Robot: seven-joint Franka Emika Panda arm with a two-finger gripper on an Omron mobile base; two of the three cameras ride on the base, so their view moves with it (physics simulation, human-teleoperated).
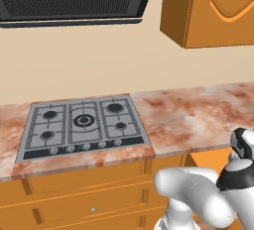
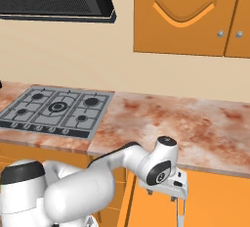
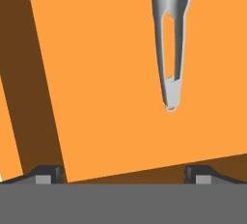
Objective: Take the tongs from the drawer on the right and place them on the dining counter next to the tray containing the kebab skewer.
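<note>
The grey metal tongs (image 3: 170,49) lie on the orange floor of the open drawer (image 3: 96,73), joined end nearest the hand, arms running off the top edge. My gripper (image 3: 124,175) is open and empty, short of the tongs, which lie ahead and to its right. From the right base view the gripper (image 2: 163,194) points down into the drawer (image 2: 215,204) below the counter edge, with the slim tongs (image 2: 181,212) just beside it. The dining counter and the tray are out of view.
A marbled counter (image 2: 195,123) with a gas hob (image 2: 56,108) runs above the drawer. A dark hood (image 1: 69,1) and orange wall cabinets (image 2: 185,13) hang over it. Dark brown drawer walls (image 3: 14,73) border the floor at left and near the fingertips.
</note>
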